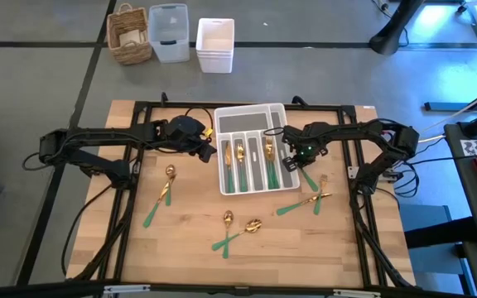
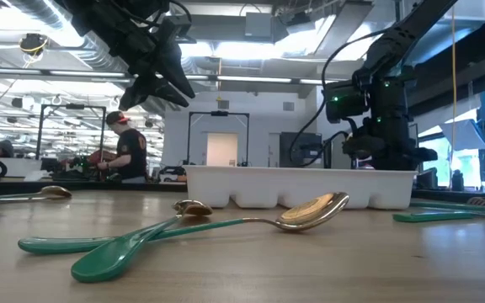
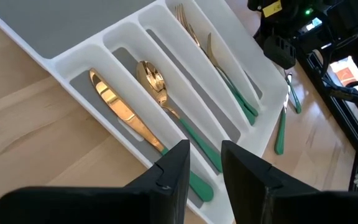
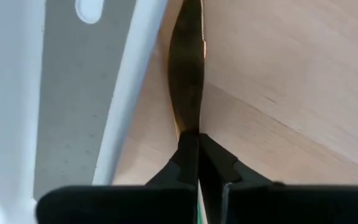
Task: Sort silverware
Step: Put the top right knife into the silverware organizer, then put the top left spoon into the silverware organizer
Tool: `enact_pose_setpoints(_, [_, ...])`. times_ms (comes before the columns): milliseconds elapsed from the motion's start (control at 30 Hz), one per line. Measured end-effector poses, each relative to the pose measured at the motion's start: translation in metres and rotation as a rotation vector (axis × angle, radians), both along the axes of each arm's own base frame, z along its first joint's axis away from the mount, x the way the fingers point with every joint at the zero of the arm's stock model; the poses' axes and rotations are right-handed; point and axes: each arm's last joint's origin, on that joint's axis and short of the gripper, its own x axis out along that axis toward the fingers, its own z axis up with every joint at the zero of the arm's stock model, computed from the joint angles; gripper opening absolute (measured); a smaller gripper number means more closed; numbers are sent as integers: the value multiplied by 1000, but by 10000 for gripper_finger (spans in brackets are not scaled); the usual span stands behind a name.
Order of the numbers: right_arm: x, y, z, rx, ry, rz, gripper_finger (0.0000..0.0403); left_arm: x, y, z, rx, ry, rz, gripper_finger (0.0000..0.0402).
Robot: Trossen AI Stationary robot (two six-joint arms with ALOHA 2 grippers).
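Spoons (image 2: 226, 225) nearest, loose on desk (image 1: 189, 265) | tray (image 1: 251, 116) holds four pieces, about seven remain | right gripper (image 4: 194, 140) jaws clamped on knife (image 4: 187, 68) | left gripper (image 3: 204, 165) jaws slightly open, empty, just left of tray

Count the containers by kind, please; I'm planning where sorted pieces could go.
Woven wicker basket: 1
Clear plastic tub: 1
White square plastic tub: 1
White slotted cutlery tray: 1
Total: 4
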Motion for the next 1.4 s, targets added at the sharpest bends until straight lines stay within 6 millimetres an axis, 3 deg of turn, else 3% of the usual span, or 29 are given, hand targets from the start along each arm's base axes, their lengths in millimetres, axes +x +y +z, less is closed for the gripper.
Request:
enact_pose_setpoints(467, [-9,4,8,20,43,16,2,-3,-1,4,5,-15,0,85])
enact_pose_setpoints(967, [-14,9,64,38,-70,23,4,-30,-9,33,21,-119,-15,85])
enact_pose_setpoints(1167, [-16,12,103,46,-230,101,5,-57,-24,25,-175,50,-125,85])
enact_pose_setpoints(1400, [-13,11,144,-35,-391,124,5,-94,-41,5,-400,449,-75,85])
